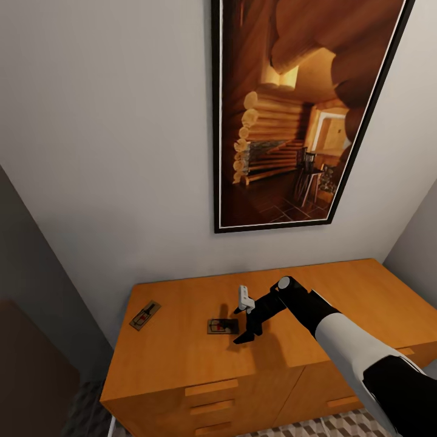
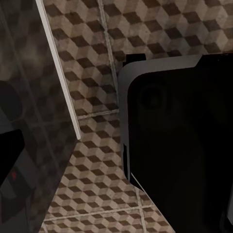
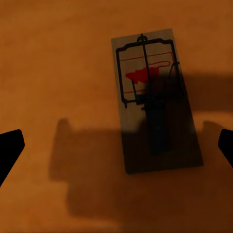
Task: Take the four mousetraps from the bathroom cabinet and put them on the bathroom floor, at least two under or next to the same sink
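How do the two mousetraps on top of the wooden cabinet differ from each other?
The left mousetrap lies near the cabinet's left edge, lit and angled; the middle mousetrap lies mid-top, in shadow. The right gripper hovers open by the middle mousetrap; nothing is near the left one. Both lie flat on the cabinet top.

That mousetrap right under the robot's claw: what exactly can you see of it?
The mousetrap is a flat tan wooden board with dark wire parts and a red patch. It lies flat on the orange-brown cabinet top, partly in the arm's shadow. The right gripper is open above it, not touching it.
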